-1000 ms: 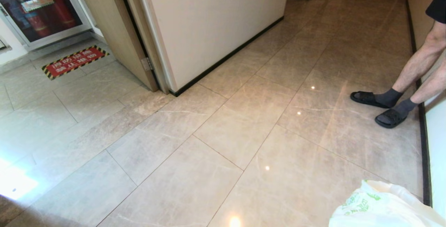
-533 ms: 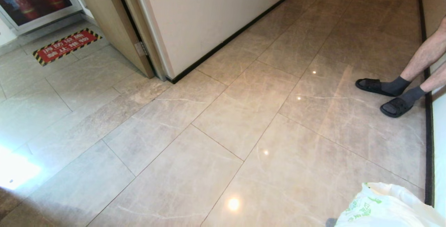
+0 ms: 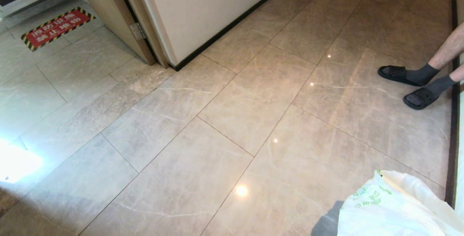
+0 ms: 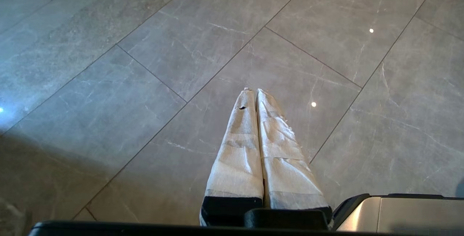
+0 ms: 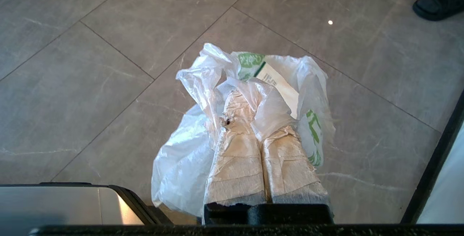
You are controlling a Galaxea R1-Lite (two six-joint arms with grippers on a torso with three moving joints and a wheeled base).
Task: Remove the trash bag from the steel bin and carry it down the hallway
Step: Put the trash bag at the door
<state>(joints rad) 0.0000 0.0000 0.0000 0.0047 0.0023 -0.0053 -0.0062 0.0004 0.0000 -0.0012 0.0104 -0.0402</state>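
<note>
**Bag held over the hallway tiles**

The right gripper (image 5: pixel 250 98) has its two tape-wrapped fingers (image 5: pixel 237 156) pressed together on the trash bag (image 5: pixel 188 156), with thin white plastic bunched up between and around the fingertips. The bag, crinkly and printed in green, spills out to both sides of the fingers and beyond the tips, and a slip of white paper with print lies among its folds near the top. In the head view the same bag (image 3: pixel 391 210) fills the lower right corner, close to the black baseboard (image 3: pixel 451 149) on the robot's right.

The left gripper (image 4: pixel 252 91) holds nothing. Its taped fingers (image 4: pixel 239 156) are closed against each other, tips touching, over bare floor.

The hallway (image 3: pixel 253 112) is laid with large glossy beige tiles with pale veins, and small ceiling lights reflect in them. A cream wall (image 3: pixel 203 7) with a black base strip runs along the left side, ending at a wooden door frame (image 3: pixel 119 22). Beyond it, a red floor sticker (image 3: pixel 54 27) with a yellow-and-black striped border lies on duller tiles.

At the far right a person's legs are in view, in dark socks and black slippers (image 3: pixel 420 98), standing beside the right-hand wall, well ahead of the bag.
</note>
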